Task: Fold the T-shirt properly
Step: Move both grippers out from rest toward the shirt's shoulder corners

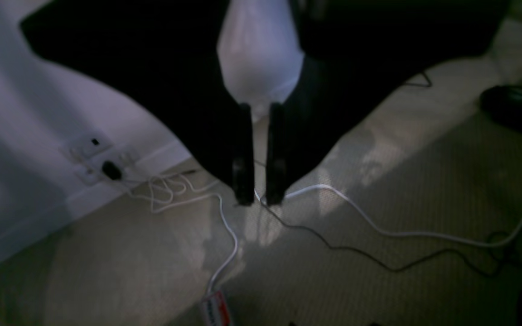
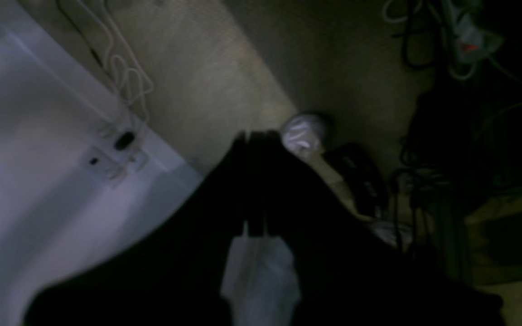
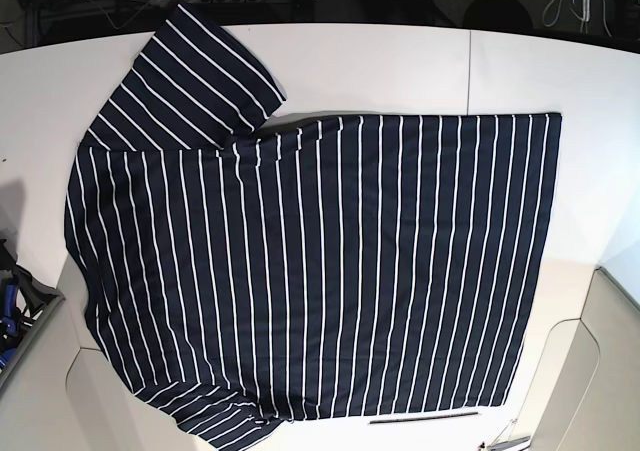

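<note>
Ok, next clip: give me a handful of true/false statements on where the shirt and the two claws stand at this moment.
1. The T-shirt lies spread out flat on the white table. True.
2. The shirt is plain red. False: it is dark navy with thin white stripes.
3. One sleeve lies spread toward the table's far left corner in the base view. True.
4. The left claw grips the shirt's hem. False: it hangs over the floor with nothing between its nearly closed fingers.
5. The right claw is shut and holds nothing. True.
6. Both arms reach over the shirt in the base view. False: neither claw is over the cloth there.
</note>
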Controlling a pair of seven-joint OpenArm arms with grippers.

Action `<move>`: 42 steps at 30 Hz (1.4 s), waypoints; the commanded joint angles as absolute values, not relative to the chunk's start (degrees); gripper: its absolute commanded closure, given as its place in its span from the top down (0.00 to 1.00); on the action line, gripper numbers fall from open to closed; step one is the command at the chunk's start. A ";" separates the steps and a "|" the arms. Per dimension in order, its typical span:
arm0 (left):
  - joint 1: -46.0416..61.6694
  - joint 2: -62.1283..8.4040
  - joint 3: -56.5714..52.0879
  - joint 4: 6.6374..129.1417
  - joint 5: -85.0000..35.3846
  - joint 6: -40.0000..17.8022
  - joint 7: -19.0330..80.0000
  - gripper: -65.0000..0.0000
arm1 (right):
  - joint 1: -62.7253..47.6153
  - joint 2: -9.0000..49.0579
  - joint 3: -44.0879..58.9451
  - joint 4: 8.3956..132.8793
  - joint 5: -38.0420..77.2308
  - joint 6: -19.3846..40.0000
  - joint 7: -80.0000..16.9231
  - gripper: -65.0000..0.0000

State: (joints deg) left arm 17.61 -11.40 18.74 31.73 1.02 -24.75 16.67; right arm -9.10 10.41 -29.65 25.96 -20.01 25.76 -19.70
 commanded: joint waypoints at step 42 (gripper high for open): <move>51.75 -14.31 -12.05 88.71 -28.23 -32.10 35.44 0.11 | -43.51 28.08 -8.38 95.64 16.86 33.89 -37.12 0.00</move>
